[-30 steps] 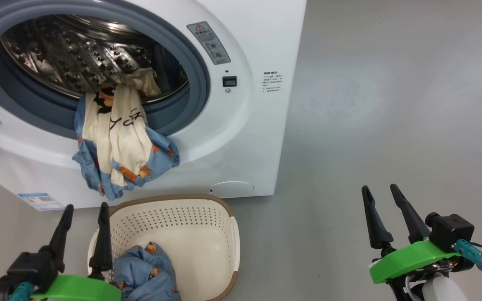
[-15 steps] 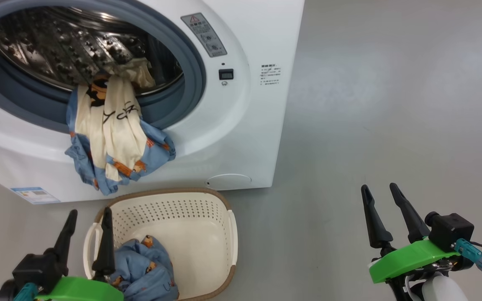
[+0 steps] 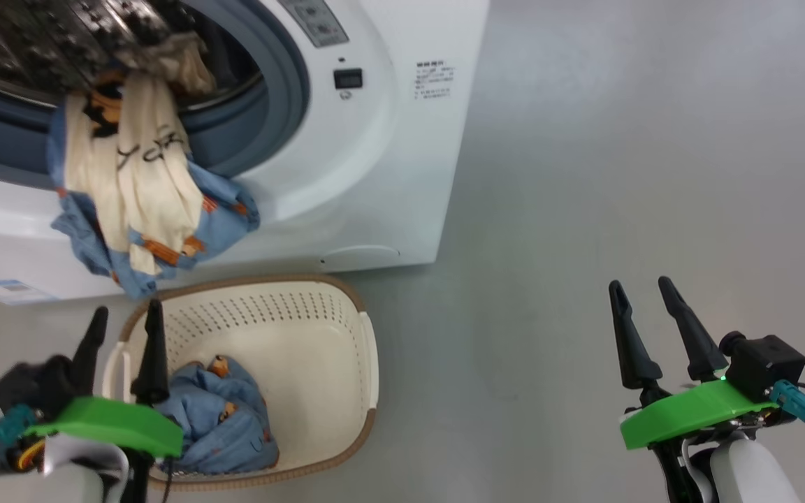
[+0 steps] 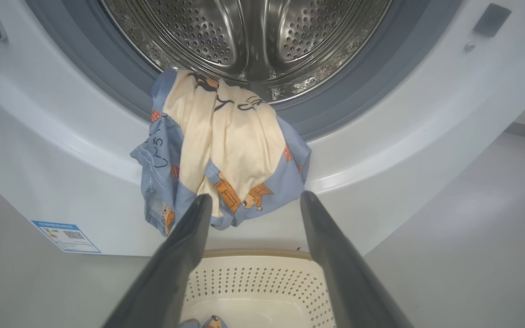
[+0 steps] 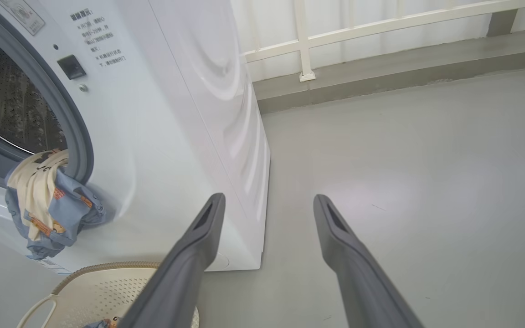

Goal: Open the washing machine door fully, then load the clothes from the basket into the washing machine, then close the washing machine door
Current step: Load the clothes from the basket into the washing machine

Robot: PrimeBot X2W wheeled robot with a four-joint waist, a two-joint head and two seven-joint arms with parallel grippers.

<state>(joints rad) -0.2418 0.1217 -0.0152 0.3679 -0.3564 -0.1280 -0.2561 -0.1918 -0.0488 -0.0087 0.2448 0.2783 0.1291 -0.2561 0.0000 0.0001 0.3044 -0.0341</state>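
Head view had dipped toward the basket (image 3: 346, 307), where one blue garment (image 3: 214, 419) lay; another garment (image 3: 137, 188) hung half out of the washing machine (image 3: 374, 175). Loading seemed unfinished: the left gripper (image 3: 127, 307) and right gripper (image 3: 640, 282) were spread, empty.

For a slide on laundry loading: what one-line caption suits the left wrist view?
Open left gripper faces clothes hanging from the mouth of the washing machine, above the basket.
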